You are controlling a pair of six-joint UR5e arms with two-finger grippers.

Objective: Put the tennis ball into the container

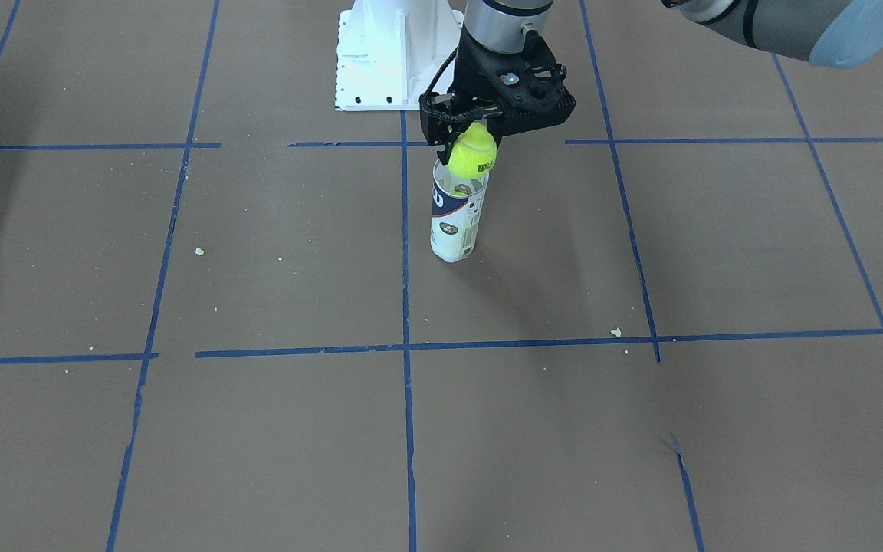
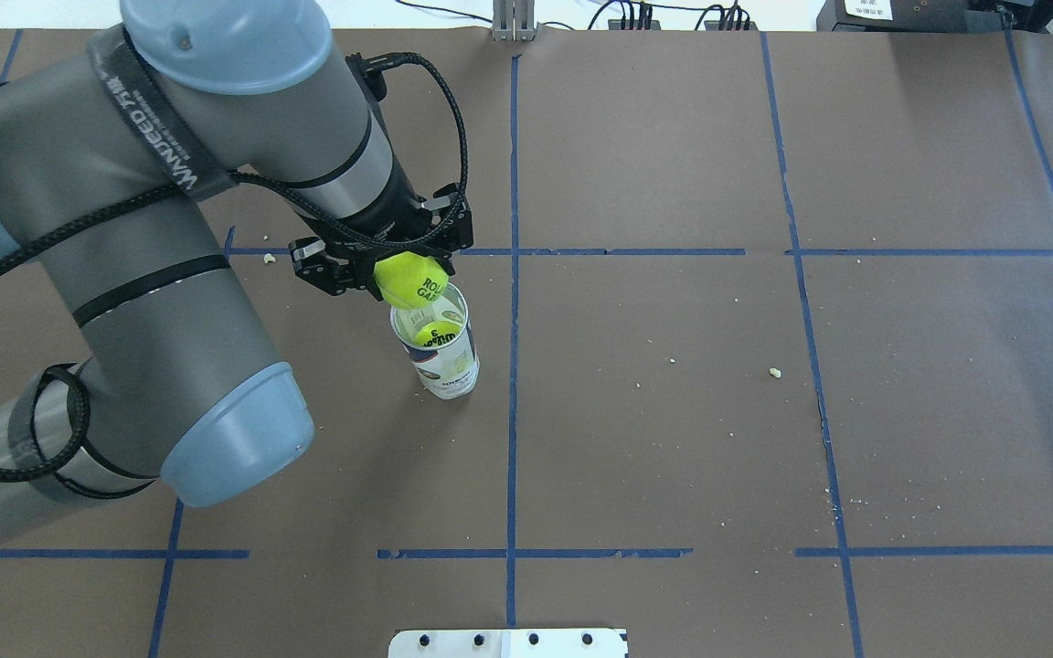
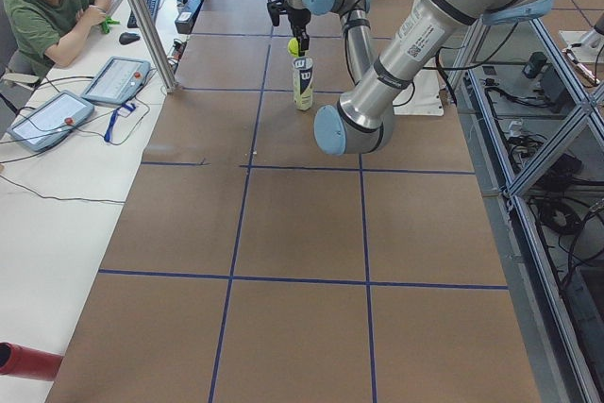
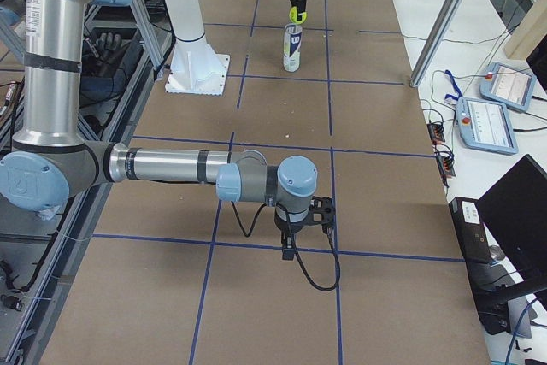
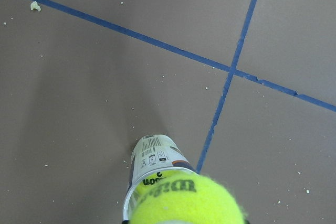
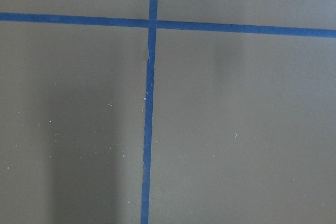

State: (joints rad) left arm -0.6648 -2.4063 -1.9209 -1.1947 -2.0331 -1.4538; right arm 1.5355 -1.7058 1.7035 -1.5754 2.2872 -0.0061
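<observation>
The left jaws are clamped on the ball (image 1: 472, 151), which hangs just above the open mouth of the tube (image 1: 455, 222). Ball and tube look nearly equal in width, so the ball probably needs centring over the rim and a straight descent before release. A second ball (image 2: 435, 334) lies inside the tube. Open table (image 1: 717, 253) surrounds the tube, apart from the pedestal (image 1: 392, 54) nearby. The right jaws, well away from the tube, cannot be judged open or closed.

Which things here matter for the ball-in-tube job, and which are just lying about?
Job: tennis ball, held in the left gripper; container; second ball inside it.
Lying about: white pedestal; crumbs on the table.
</observation>
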